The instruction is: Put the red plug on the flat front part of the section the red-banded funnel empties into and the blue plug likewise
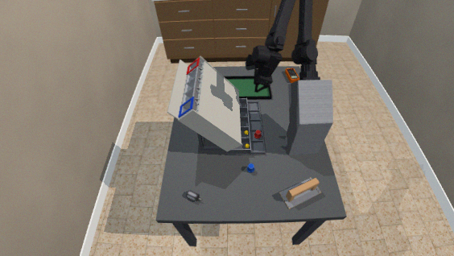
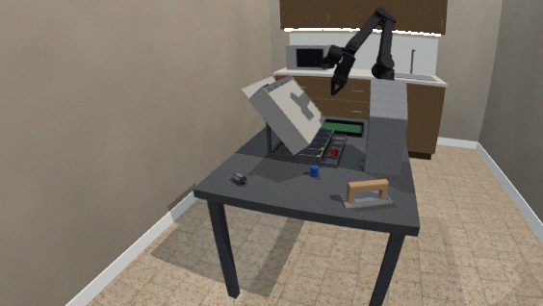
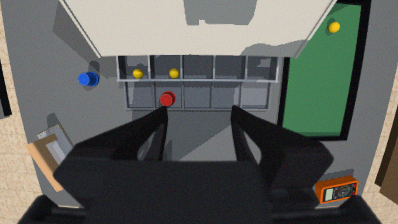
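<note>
My gripper (image 1: 261, 86) hangs open and empty high above the row of sections, beside the tilted cover (image 1: 213, 105). The red-banded funnel (image 1: 193, 65) and blue-banded funnel (image 1: 186, 107) sit on the cover's top edge. In the wrist view the gripper (image 3: 198, 120) looks down on the row of sections. Yellow marbles lie in the first (image 3: 137, 73) and second (image 3: 173, 73) sections from the left. The red plug (image 3: 167, 98) stands on the flat front part of the second section. The blue plug (image 3: 88, 79) stands on the table left of the sections. One yellow marble (image 3: 333, 26) lies in the green tray.
A tall grey block (image 1: 311, 113) stands right of the sections. An orange meter (image 1: 292, 75) lies behind it. A wood-handled trowel (image 1: 303, 191) and a small dark object (image 1: 192, 196) lie near the front edge. A dresser stands behind the table.
</note>
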You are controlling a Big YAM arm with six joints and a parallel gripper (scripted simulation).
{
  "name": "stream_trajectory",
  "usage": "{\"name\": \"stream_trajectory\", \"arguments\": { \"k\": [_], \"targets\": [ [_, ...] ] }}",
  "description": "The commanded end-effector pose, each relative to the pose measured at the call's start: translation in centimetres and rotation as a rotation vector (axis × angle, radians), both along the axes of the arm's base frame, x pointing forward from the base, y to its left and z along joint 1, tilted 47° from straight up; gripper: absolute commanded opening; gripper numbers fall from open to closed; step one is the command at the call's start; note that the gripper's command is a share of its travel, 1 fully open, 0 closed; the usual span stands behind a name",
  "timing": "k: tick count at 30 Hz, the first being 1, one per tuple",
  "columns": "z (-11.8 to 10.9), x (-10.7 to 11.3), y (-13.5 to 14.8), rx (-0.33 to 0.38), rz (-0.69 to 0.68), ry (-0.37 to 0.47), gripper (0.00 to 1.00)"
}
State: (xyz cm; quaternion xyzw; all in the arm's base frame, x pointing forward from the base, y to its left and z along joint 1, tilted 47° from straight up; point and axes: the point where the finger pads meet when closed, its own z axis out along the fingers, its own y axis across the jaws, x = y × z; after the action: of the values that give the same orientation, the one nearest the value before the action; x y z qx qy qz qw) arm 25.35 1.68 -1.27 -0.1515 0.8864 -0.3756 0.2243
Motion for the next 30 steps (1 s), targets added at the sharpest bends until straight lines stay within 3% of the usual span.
{"name": "stream_trajectory", "arguments": {
  "k": [1, 16, 20, 30],
  "targets": [
    [0.5, 1.2, 0.7, 0.023, 0.000, -0.035, 0.56],
    [0.5, 1.2, 0.7, 0.023, 0.000, -0.035, 0.56],
    [0.5, 2.5, 1.3, 0.028, -0.006, -0.041, 0.56],
    [0.3, 3.2, 1.6, 0.028, -0.006, -0.040, 0.56]
  ]
}}
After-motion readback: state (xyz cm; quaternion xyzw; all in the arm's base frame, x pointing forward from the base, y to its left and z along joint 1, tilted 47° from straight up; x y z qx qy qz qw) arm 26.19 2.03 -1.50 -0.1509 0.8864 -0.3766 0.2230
